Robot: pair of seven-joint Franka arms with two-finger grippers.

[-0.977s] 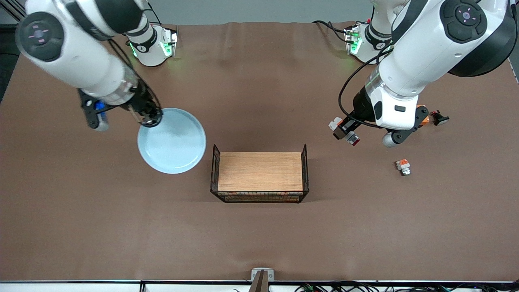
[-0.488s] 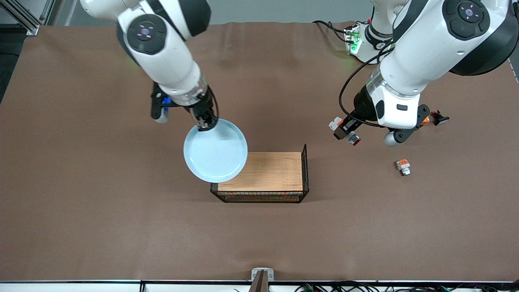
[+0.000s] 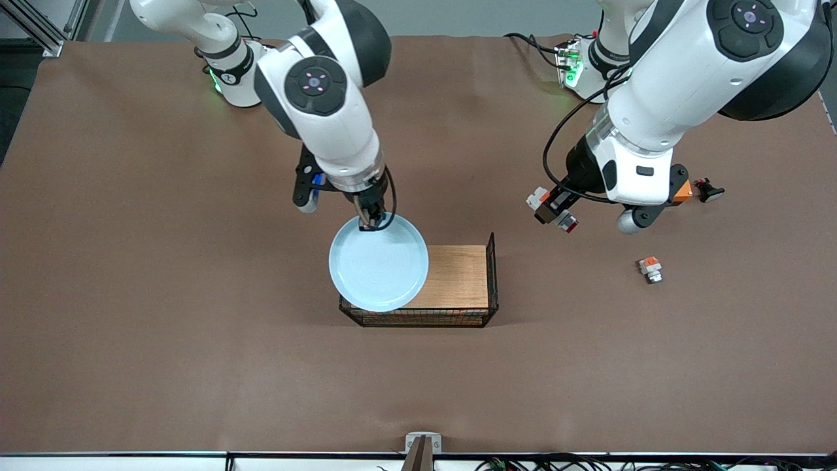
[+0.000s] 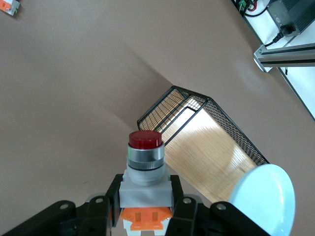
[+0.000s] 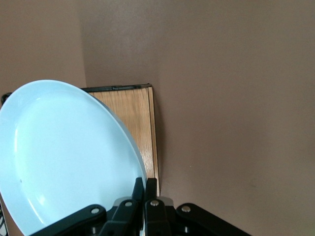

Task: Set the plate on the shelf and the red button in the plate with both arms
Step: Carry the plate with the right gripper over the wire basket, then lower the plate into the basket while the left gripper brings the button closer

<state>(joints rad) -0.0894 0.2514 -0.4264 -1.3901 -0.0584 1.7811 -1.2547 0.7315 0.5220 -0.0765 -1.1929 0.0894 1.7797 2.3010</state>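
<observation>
The round, shallow, pale blue plate (image 3: 378,263) hangs by its rim from the right end effector (image 3: 368,221), clamped on it above the right-arm end of the wooden tray with black wire walls (image 3: 458,277). The left end effector (image 3: 554,210) grips the red-capped, white-and-orange push button (image 3: 563,220) over the brown bench (image 3: 196,327), toward the left arm's end. Setting the plate down well likely means levelling it inside the wire walls before letting go.
</observation>
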